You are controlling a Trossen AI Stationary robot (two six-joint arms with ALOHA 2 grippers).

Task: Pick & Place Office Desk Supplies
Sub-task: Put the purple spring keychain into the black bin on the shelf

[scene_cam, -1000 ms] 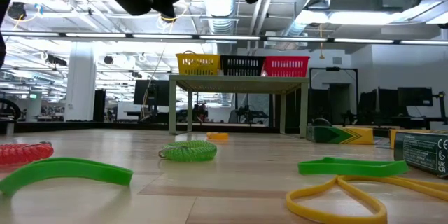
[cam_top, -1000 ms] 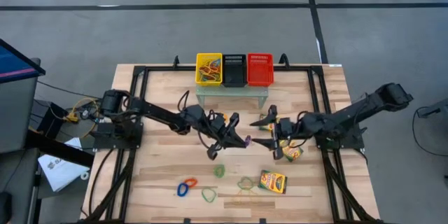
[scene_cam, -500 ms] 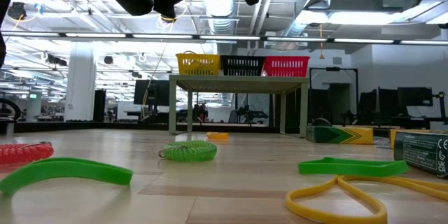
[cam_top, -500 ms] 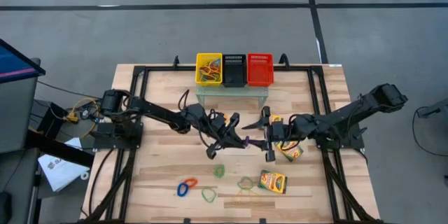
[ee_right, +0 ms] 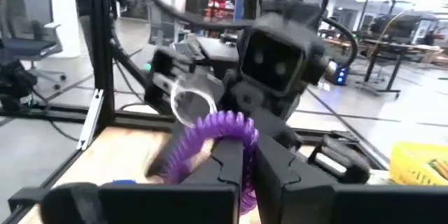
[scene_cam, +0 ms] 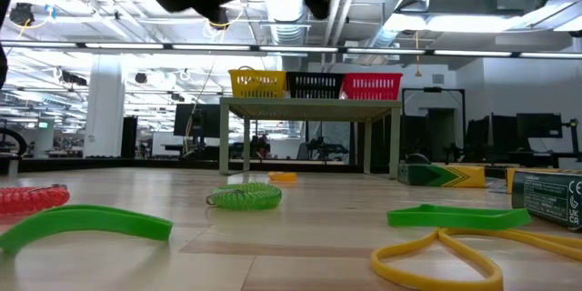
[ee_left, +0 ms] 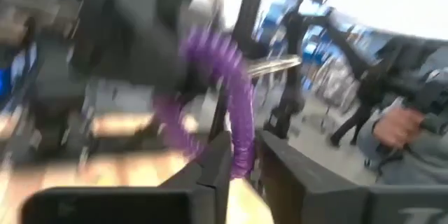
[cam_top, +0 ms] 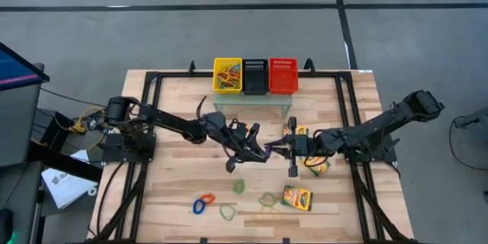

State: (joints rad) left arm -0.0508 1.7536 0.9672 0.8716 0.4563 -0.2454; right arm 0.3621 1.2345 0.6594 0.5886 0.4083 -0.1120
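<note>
Above the middle of the wooden bench (cam_top: 183, 179), the right gripper (cam_top: 290, 151) has slid in to meet the left gripper (cam_top: 245, 150), and the right fingers now pinch the purple coiled band (cam_top: 268, 151) while the left fingers are opening, suggesting a mid-air handover.

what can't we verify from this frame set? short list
- High view: the purple coil band between the left gripper and right gripper is too small to tell which one grips it.
- Left wrist view: motion blur smears everything behind the band.
- Low view: both grippers are cut off by the top edge.
</note>
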